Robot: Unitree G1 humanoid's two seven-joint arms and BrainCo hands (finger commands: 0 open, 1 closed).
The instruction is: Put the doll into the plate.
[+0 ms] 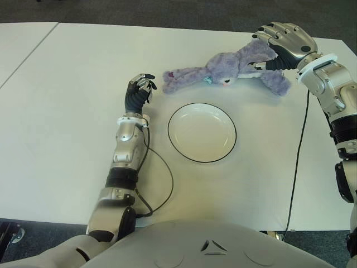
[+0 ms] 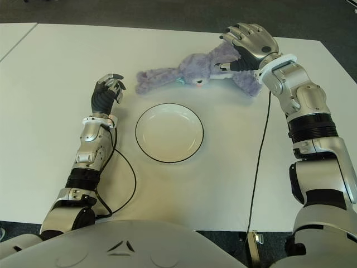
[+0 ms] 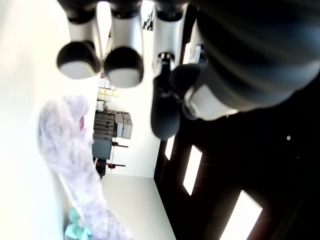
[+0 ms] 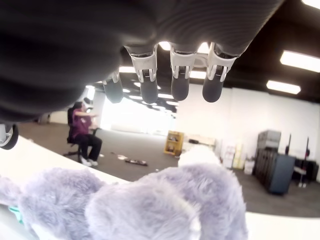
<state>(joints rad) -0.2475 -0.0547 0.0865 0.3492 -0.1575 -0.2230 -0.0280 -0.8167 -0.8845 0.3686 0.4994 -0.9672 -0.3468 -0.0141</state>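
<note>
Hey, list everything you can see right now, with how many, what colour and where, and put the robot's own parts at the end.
Doll: one, purple plush, lying on the table beyond the plate.
Plate: one, white with a dark rim, centre of the table, nothing in it.
Table: one main, white; a second white one adjoins at far left.
Cables: two, black, running along each arm.
Person: one, seated far off in the room.
Left hand: fingers curled, holding nothing, left of the plate.
Right hand: fingers spread above the doll, not closed on it.
</note>
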